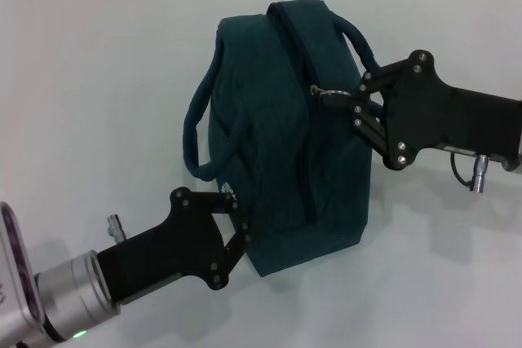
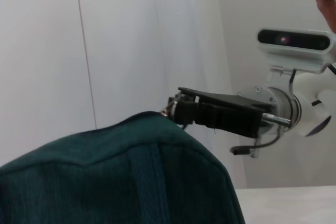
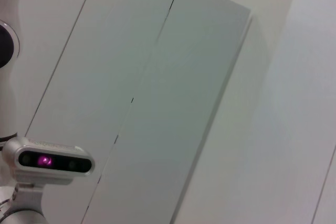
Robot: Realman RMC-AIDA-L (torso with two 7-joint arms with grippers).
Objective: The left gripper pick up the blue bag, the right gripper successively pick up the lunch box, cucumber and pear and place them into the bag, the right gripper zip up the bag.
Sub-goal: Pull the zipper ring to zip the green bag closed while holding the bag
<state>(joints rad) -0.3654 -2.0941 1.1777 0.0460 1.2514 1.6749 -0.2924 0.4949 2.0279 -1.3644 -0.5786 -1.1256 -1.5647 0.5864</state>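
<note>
— Where are the claws?
— The right claw [image 1: 330,97] is pinched on the silver zipper pull [image 1: 320,92] atop the blue bag [image 1: 277,128]. The left claw [image 1: 241,222] grips the bag's near lower corner.
— And the bag?
— It stands partly unzipped on the white tabletop [image 1: 98,103], handles [image 1: 196,132] drooping.

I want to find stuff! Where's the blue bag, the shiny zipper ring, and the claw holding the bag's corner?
blue bag [image 1: 269,120]: head view, on its broad teal fabric side.
zipper ring [image 1: 320,91]: head view, on the silver pull at the right gripper's tips.
left gripper [image 1: 242,230]: head view, between its fingertips at the bag's lower corner.
</note>
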